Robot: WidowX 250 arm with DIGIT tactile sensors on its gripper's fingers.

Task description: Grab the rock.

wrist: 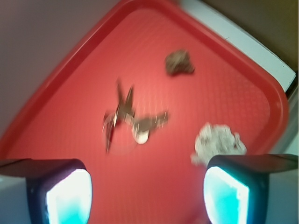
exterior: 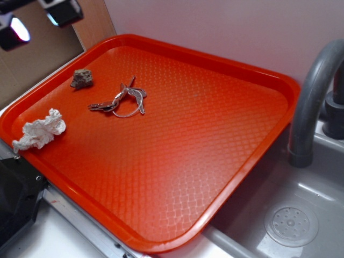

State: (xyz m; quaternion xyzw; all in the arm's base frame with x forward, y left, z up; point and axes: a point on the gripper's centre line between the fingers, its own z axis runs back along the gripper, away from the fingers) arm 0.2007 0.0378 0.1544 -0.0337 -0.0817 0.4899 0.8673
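The rock (exterior: pixel 82 78), a small rough brown-grey lump, lies near the far left corner of the orange tray (exterior: pixel 215 177). In the wrist view the rock (wrist: pixel 179 62) shows in the upper middle, blurred. My gripper (exterior: pixel 40 19) hangs high above the tray's left corner, only its two fingers showing at the top left edge. Seen from the wrist, the gripper (wrist: pixel 147 193) is open, its pale pads wide apart with bare tray between them, well away from the rock.
A bunch of keys (exterior: pixel 121 100) lies right of the rock. A crumpled white paper wad (exterior: pixel 38 130) sits at the tray's left edge. A grey tap (exterior: pixel 312 102) and a sink (exterior: pixel 293 215) stand to the right. A wooden panel (exterior: pixel 94 21) rises behind.
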